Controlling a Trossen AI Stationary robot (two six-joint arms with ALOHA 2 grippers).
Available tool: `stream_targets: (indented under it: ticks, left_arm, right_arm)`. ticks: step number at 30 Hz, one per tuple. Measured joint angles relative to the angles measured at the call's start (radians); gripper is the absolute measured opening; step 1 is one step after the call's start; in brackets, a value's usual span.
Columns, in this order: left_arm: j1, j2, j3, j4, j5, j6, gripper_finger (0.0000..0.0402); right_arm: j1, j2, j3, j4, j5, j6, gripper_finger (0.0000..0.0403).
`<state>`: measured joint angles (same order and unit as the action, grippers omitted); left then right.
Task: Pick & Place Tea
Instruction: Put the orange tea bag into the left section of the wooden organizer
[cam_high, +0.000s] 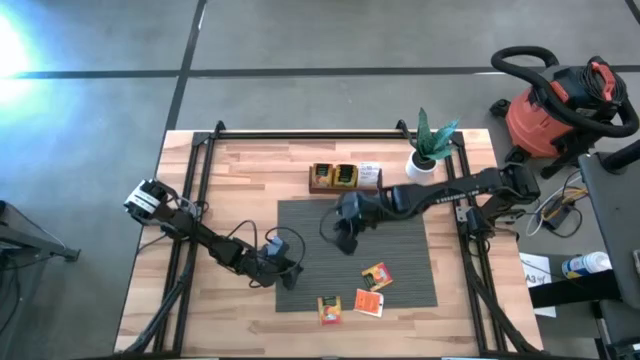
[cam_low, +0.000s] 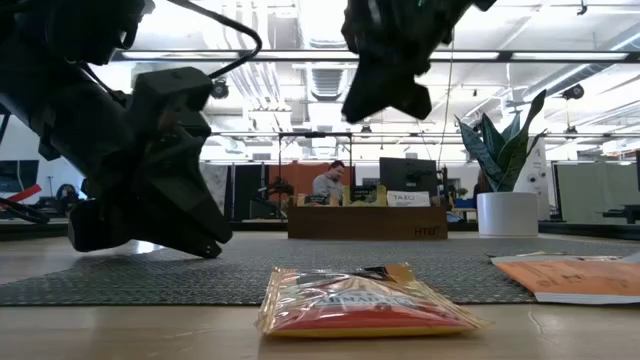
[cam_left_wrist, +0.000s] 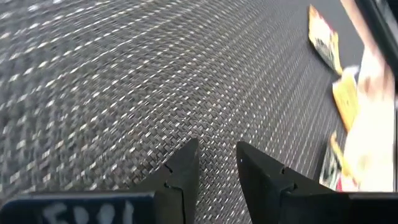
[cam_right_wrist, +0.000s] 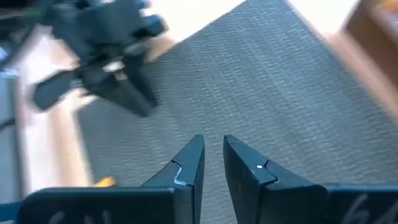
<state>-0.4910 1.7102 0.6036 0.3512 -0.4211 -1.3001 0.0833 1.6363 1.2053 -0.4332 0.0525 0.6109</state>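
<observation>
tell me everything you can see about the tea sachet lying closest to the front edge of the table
The front tea sachet is a small flat square packet, orange-red with a yellow band and small dark print, in what looks like crinkled glossy film with sealed edges. It lies flat on the bare wooden table, just off the front edge of the grey woven mat. No end effector touches it. Two more sachets lie close by to its right, apart from it as far as the high view shows.

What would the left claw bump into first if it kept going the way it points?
Probably just the grey mat: the left gripper aims low across its weave, nothing between the open fingers. The tea sachets lie off to one side.
</observation>
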Motion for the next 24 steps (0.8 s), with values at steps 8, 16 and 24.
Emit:
stream_targets:
  ticks: [8,16,24]
  left_arm:
    - [0.005,-0.082,-0.011,-0.038,0.07,0.254,0.011]
    - [0.009,-0.204,0.002,-0.029,-0.008,0.244,0.011]
    - [0.0,-0.201,0.131,-0.026,0.072,0.13,0.011]
  right_arm:
    - [0.15,-0.004,0.0,-0.006,0.062,0.256,0.0059]
    - [0.277,-0.004,-0.004,-0.023,0.072,0.226,0.0059]
    - [0.285,0.0,-0.123,0.097,-0.033,0.203,0.0059]
